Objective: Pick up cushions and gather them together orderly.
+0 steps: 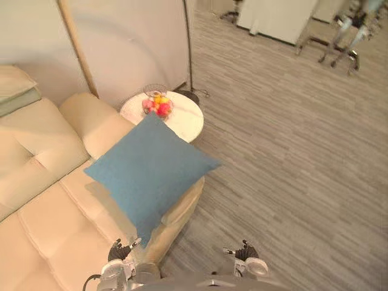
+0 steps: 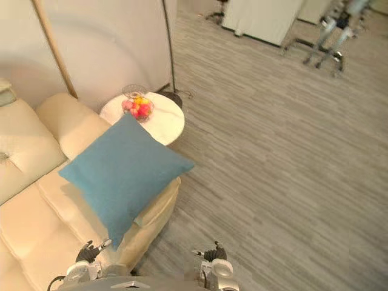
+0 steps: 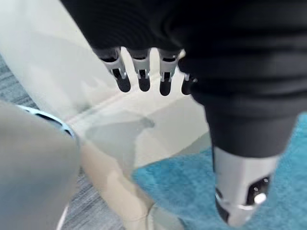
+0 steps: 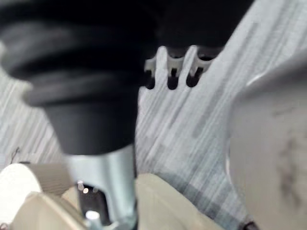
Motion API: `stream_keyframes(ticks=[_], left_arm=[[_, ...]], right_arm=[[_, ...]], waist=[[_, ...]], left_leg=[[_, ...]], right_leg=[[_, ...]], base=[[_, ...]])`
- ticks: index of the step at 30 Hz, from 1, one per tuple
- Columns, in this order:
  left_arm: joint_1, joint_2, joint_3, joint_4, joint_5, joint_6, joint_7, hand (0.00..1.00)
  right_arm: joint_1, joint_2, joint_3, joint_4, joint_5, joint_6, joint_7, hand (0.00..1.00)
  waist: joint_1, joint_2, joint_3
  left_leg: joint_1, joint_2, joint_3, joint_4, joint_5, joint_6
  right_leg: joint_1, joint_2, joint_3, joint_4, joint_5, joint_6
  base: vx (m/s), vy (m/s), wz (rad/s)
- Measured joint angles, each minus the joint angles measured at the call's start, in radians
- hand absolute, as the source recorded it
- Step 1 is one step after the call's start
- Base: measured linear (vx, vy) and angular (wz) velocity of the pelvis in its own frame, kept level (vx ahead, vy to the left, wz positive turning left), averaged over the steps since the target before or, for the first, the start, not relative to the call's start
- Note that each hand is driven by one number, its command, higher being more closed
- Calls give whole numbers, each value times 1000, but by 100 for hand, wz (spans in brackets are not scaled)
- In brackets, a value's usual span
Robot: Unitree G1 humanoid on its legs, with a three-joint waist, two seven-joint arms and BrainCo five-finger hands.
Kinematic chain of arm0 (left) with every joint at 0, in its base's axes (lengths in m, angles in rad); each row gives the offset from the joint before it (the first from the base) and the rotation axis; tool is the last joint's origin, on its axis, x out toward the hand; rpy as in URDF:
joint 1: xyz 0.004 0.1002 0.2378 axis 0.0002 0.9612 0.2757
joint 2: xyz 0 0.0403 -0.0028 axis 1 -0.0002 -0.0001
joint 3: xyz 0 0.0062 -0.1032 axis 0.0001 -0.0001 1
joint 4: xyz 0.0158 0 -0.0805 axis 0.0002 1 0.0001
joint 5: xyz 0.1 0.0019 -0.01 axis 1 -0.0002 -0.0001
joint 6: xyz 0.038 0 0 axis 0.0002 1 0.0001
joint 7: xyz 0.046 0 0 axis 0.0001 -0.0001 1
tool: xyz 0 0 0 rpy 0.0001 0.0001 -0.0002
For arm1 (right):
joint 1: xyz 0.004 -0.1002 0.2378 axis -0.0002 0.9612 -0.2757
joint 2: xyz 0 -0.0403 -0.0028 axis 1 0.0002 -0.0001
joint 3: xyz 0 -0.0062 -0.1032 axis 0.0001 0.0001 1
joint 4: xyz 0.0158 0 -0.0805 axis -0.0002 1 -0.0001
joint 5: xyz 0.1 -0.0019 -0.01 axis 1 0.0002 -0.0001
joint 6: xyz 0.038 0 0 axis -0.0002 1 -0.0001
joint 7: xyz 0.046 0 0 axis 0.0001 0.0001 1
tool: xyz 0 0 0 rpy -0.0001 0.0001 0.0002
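Holds left hand (image 1: 120, 250) low at the cream sofa (image 1: 48, 236) front edge, fingers straight, released, just beside the blue cushion (image 1: 148, 173). Holds right hand (image 1: 244, 250) low above the floor (image 1: 291, 151), relaxed, grasping nothing. Shows cushion lying on the sofa's end.

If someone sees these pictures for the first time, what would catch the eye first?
A big blue cushion lies cornerwise on the cream sofa, one corner past its edge. Just behind it stands a round white table with a bowl of bright fruit. The left hand and right hand hang low, open and empty.
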Motion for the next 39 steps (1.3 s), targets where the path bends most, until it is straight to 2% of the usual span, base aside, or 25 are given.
stream_keyframes(ticks=[1, 3, 4, 5, 6, 7, 8, 9, 10, 13, 17, 19, 20, 21, 22, 23, 24, 25, 27, 28, 32, 34, 39], left_arm=[[-2, 0, 0, 0, 0, 0, 0, 0], [-6, -10, 0, 2, 1, -1, 1, 0], [-12, -11, 1, 2, 1, -1, 3, 0], [-11, -8, 2, 2, 3, -1, 4, 0], [-10, -1, 6, 3, 3, -1, 4, 0], [-10, -14, 14, 14, 2, 0, 5, 0], [-6, -26, 23, 14, 3, -1, 5, 0], [-4, -49, 38, 13, 5, -2, 5, 0], [-3, -57, 43, 13, 6, -2, 5, 0], [-4, -61, 50, 10, 5, -1, 5, 0], [-5, -60, 49, -4, 3, -2, 5, 0], [-6, -49, 48, -12, 1, -3, 6, 0], [-5, -37, 46, -15, 1, -3, 6, 0], [-4, -29, 42, -17, 0, -3, 7, 0], [-12, -21, 33, -18, 0, -3, 8, 0], [-12, -21, 34, -18, -6, -3, 7, 0], [-11, -19, 31, -16, -7, -3, 8, 0], [-2, -16, 26, -8, -7, -4, 7, 0], [-1, -2, 15, 8, -6, -3, 7, 0], [-1, 8, 0, 20, -1, -3, 4, 0], [-5, 29, -12, 34, 11, -1, 7, 0], [-5, 33, -12, 34, 11, -1, 12, 0], [0, 58, -6, -1, 0, -1, 26, 0]], right_arm=[[0, 1, 1, 0, 0, -2, 0, 0], [7, -1, -1, -3, 2, -6, 2, 0], [6, -7, -2, -1, 3, -10, 2, 0], [10, -8, -2, 1, 3, -11, 1, 0], [20, -5, -1, 1, 4, -11, 2, 0], [17, -21, -4, 4, 6, -9, 2, 0], [19, -32, -4, 2, 7, -10, 1, 0], [17, -46, -9, 2, 9, -9, 0, 0], [17, -47, -8, 2, 8, -8, 1, 0], [14, -46, 3, 2, 9, -7, 1, 0], [11, -36, 25, 2, 10, -7, 0, 0], [3, -28, 31, 1, 10, -9, -1, 0], [-3, -13, 30, 1, 10, -9, -1, 0], [-7, -1, 29, 0, 11, -10, -2, 0], [-9, 7, 28, -4, 11, -10, -2, 0], [-8, 10, 28, -7, 11, -10, -2, 0], [3, 11, 25, -26, 12, -10, -2, 0], [19, 4, 19, -44, 12, -13, -3, 0], [33, 4, 17, -43, 11, -13, -3, 0], [45, 3, -5, -43, 10, -12, -5, 0], [64, 0, -55, -60, 7, -3, -36, 0], [77, 0, -60, -162, 2, 3, -46, 0], [74, -32, -64, -464, -38, 6, -65, 0]], waist=[[-1, 2, -1], [-12, 12, -1], [-15, 17, 2], [-16, 12, 0], [-17, -13, -5], [-15, 21, -10], [-11, 30, -18], [-9, 55, -22], [-11, 67, -25], [-7, 64, -22], [-6, 56, -19], [-5, 42, -10], [-7, 28, -4], [-12, 17, -1], [-15, 15, 3], [-15, 14, 5], [-21, 13, 8], [-28, 22, 2], [-38, 14, -11], [-46, 4, -29], [-54, -13, -38], [-51, -9, -35], [-49, -4, -31]], left_leg=[[7, 0, -16, -6, 1, -1], [14, 8, -98, -30, 5, -15], [11, 16, -156, -33, -1, -46], [7, 16, -196, -24, -11, -68], [-8, 3, -232, -1, -30, -99], [-11, 29, -276, 21, -42, -113], [-17, 42, -284, 16, -38, -119], [-17, 59, -312, -10, -31, -127], [-16, 67, -327, -38, -14, -143], [-22, 79, -367, -96, 52, -172], [-73, 79, -409, -102, 95, -184], [-95, 74, -394, -98, 125, -183], [-110, 72, -351, -101, 150, -177], [-124, 81, -282, -109, 173, -165], [-145, 108, -125, -79, 156, -136], [-157, 121, -76, -48, 138, -122], [-170, 148, 32, 24, 112, -98], [-153, 142, 60, 5, 116, -107], [-125, 111, 66, -84, 147, -94], [-94, 80, 67, -184, 194, -95], [-64, 41, 79, -285, 253, -88], [-47, 31, 96, -303, 267, -77], [-4, 22, 142, -343, 270, -77]], right_leg=[[-9, 7, 6, -24, -10, -5], [-41, 53, 72, -200, -21, -20], [-51, 86, 158, -332, -2, -23], [-43, 101, 223, -424, 35, -24], [-36, 93, 251, -481, 138, -5], [-20, 112, 209, -457, 116, -10], [-24, 117, 185, -447, 100, -20], [-29, 123, 142, -425, 74, -34], [-28, 124, 116, -413, 59, -42], [-12, 125, 46, -408, 44, -56], [15, 111, -40, -435, 46, -61], [24, 98, -71, -448, 51, -67], [26, 86, -91, -459, 53, -71], [26, 74, -114, -470, 59, -79], [24, 64, -146, -485, 70, -88], [24, 59, -154, -485, 71, -90], [28, 57, -157, -485, 68, -90], [39, 56, -144, -490, 65, -76], [45, 61, -95, -542, 86, -58], [59, 70, -50, -611, 121, -58], [82, 74, -5, -715, 201, -47], [93, 73, 17, -746, 234, -38], [98, 79, 65, -761, 244, -32]], base=[[233, -143, 82], [193, -225, 112], [214, -351, 138], [223, -427, 131], [178, -381, 107], [192, -374, 84], [182, -330, 74], [198, -374, 69], [134, -287, 77], [90, -221, 72], [17, -92, 76], [-83, -18, 61], [-138, 32, 59], [-151, 75, 71], [-152, 89, 52], [-126, 98, 35], [-141, 118, 11], [-146, 116, 4], [-81, 93, -1], [-8, 73, 9], [32, 110, -2], [43, 73, -24], [24, 36, -26]])
